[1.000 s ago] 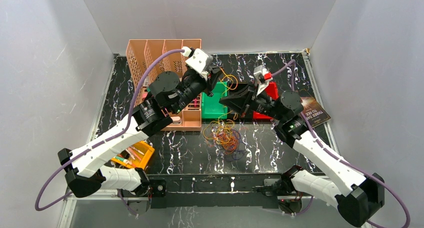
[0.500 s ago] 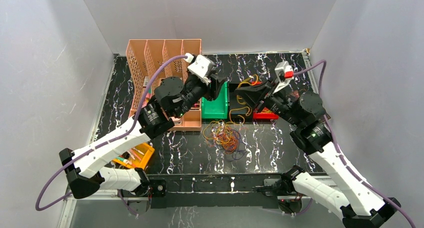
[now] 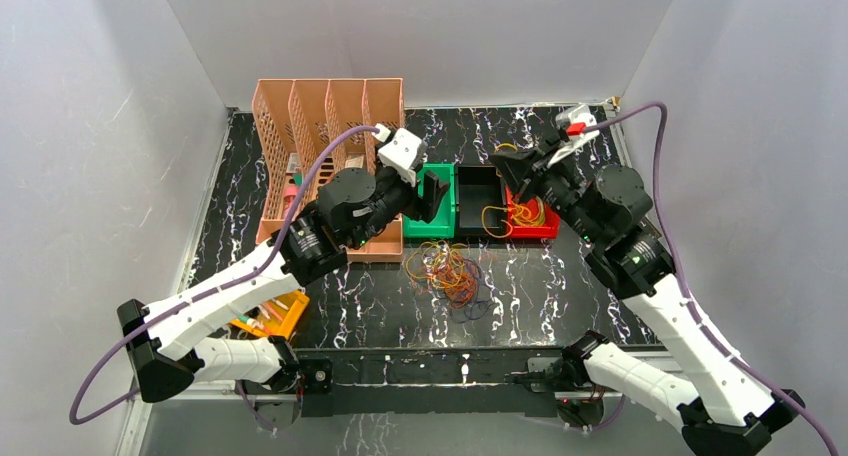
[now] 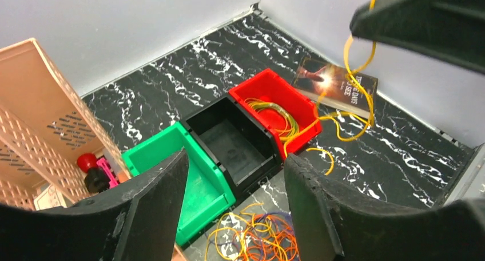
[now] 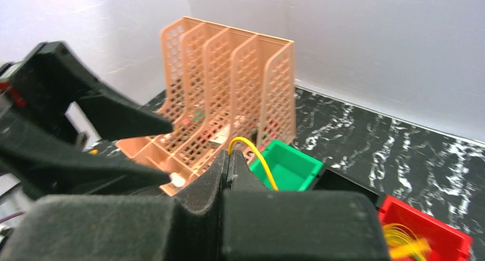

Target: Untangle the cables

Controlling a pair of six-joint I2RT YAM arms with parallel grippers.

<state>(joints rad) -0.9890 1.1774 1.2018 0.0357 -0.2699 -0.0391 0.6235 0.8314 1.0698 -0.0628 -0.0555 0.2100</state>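
A tangle of orange, yellow and dark cables lies on the black marbled table in front of the bins; the left wrist view has it below the fingers. My right gripper hangs over the red bin, shut on one yellow cable pinched at its fingertips. That cable dangles down to the red bin's rim and the table. More yellow cables lie inside the red bin. My left gripper is open and empty above the green bin.
A black bin sits between the green bin and the red one. A peach file organizer stands at the back left, an orange tray of pens at the near left, and a book at the right.
My left gripper opened, let go of the yellow cable and drew back toward the green bin. My right gripper carried the cable rightward from the green bin to above the red one.
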